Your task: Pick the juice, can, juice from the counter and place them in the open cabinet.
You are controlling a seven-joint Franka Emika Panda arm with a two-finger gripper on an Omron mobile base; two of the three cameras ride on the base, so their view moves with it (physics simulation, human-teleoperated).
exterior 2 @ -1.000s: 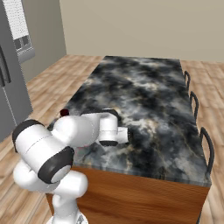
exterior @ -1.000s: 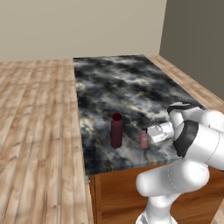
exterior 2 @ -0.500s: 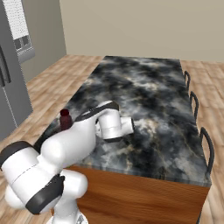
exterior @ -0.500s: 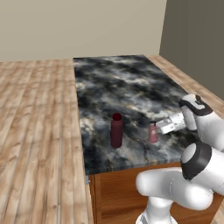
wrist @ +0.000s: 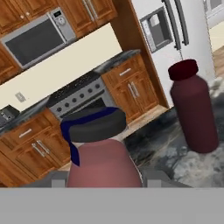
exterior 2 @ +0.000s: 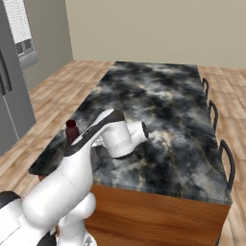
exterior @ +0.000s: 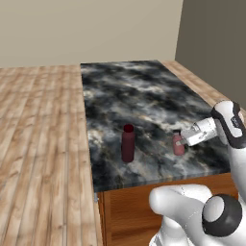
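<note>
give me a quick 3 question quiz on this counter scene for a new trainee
1. True or false: the gripper is shut on the pink bottle.
2. Which stands nearer the counter edge by the wooden floor: A) the pink bottle, B) the maroon bottle?
3. In the hand view, what appliance sits among the upper cabinets?

Key: 1 true. 2 B. 3 a microwave.
</note>
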